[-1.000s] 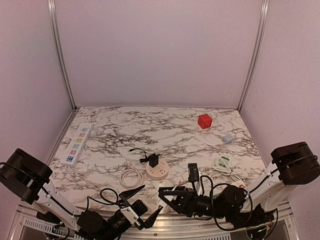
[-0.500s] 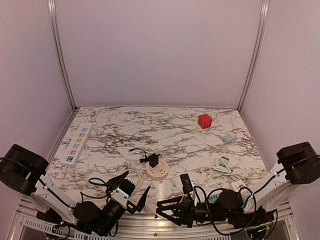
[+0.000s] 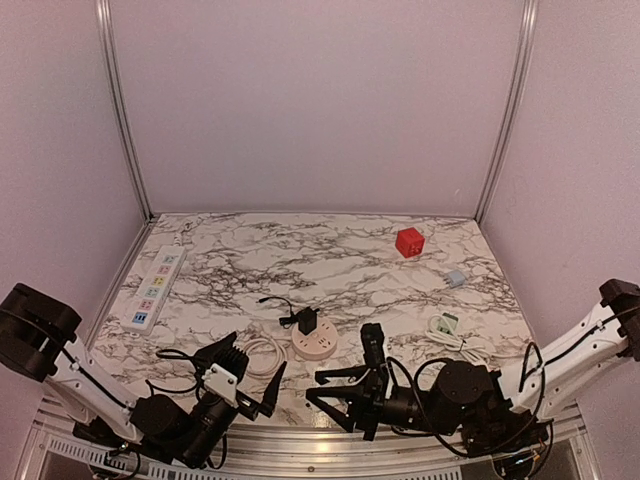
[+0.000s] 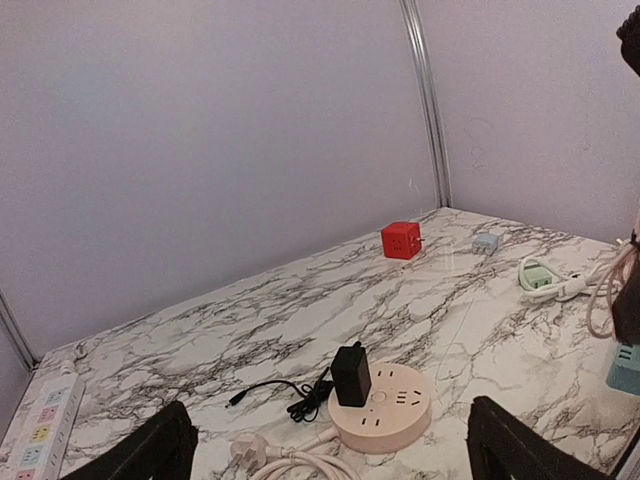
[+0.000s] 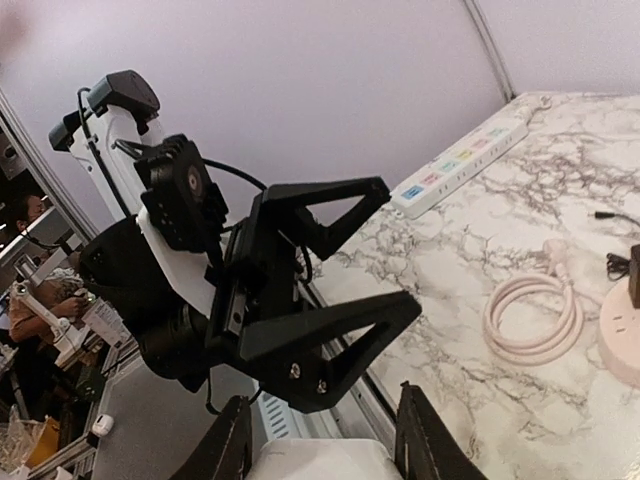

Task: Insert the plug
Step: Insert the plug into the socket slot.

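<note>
One plug (image 4: 350, 374) on round socket (image 4: 388, 412), clearest from left wrist

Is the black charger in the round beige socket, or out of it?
In: the black charger stands upright on the round beige socket, base against its top face.

One power strip (image 3: 155, 288), one round socket (image 3: 320, 349), one black plug (image 3: 308, 321), one red cube (image 3: 408, 242).

At table (image 3: 330, 265) ctr-front: round socket (image 3: 316, 347), w/ adapter (image 3: 308, 321) on its left part. Cord coil (image 3: 262, 353) just left of socket. Strip (image 3: 155, 288) along left edge. Cube (image 3: 409, 242) back right; small block (image 3: 455, 278) nearer, right; flat socket (image 3: 446, 324) front right.
</note>
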Robot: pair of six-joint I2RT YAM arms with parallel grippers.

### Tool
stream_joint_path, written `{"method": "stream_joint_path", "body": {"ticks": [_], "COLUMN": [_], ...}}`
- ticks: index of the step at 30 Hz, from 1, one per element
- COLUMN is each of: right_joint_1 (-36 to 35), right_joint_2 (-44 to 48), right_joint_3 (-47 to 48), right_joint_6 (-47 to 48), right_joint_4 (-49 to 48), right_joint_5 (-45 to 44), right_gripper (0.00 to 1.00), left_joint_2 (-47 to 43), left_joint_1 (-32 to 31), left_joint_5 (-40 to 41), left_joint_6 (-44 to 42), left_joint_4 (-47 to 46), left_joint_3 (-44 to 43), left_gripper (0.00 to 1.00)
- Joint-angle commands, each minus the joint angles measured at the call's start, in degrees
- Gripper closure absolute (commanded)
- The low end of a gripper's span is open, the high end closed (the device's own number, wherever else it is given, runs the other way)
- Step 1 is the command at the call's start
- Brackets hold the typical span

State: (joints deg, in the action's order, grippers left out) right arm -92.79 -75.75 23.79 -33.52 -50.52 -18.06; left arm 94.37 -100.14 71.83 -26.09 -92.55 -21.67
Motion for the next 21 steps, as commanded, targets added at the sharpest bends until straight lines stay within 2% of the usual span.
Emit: {"method": "stream_joint_path", "body": {"ticks": [1, 3, 6, 12, 16, 21], "right_joint_1": [-0.4, 0.1, 2.4, 11.4, 17.7, 25.3], "right_joint_2": [6.2, 7.0, 6.4, 3.6, -1.3, -8.8], "right_joint_3": [8.6, 9.6, 9.4, 10.7, 14.6, 17.7], "right_joint_6": [16.6, 23.7, 31.8, 36.8, 39.4, 42.1], "right_joint_4": [13.1, 11.1, 6.7, 7.7, 11.8, 11.3], "right_joint_5": [-19.1, -24.3, -24.7, -14.7, -9.6, -3.9], "right_gripper": [0.77, 0.79, 0.82, 0.83, 0.86, 0.89], "left_joint_2": [-5.0, -6.5, -8.3, -9.2, -9.8, -11.2], "left_joint_1": [1.0, 1.4, 1.5, 1.5, 1.5, 1.5], "left_joint_5": [2.3, 2.3, 2.4, 2.1, 1.5, 1.1], "left_joint_6": [1.0, 1.7, 1.4, 0.6, 0.9, 1.0], "left_joint_4": [-9.4, -9.4, -9.3, -9.3, -9.3, -9.2], "left_joint_3": [2.9, 4.2, 5.2, 5.7, 6.3, 7.2], "left_gripper": [0.01, 0.01, 0.01, 0.01, 0.01, 0.01]}}
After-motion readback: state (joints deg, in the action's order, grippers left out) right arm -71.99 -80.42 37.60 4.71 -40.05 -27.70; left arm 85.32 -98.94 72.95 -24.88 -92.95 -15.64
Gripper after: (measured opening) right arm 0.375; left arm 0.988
